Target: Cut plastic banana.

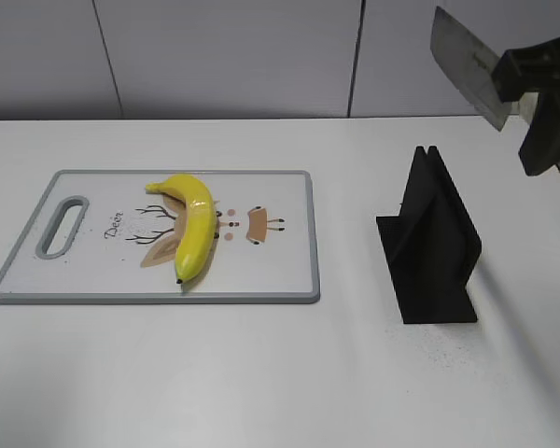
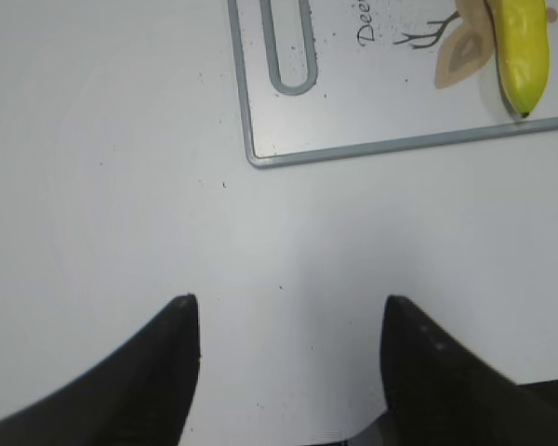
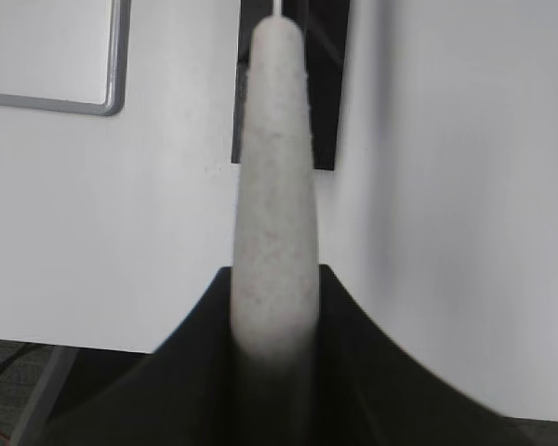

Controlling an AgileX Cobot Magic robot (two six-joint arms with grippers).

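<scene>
A yellow plastic banana point(image 1: 193, 223) lies on a white cutting board point(image 1: 271, 271) with a grey rim, left of centre; its tip also shows in the left wrist view point(image 2: 523, 51). My right gripper point(image 1: 532, 79) is shut on a knife point(image 1: 467, 63) and holds it high at the upper right, above the black knife stand point(image 1: 432, 238). In the right wrist view the knife's pale handle point(image 3: 273, 195) runs between the jaws point(image 3: 275, 288). My left gripper point(image 2: 288, 321) is open and empty over bare table, near the board's handle corner point(image 2: 260, 153).
The cutting board has a grey handle slot point(image 1: 63, 224) at its left end and a deer drawing. The black knife stand sits on the white table point(image 1: 280, 373) right of the board. A grey wall runs behind the table.
</scene>
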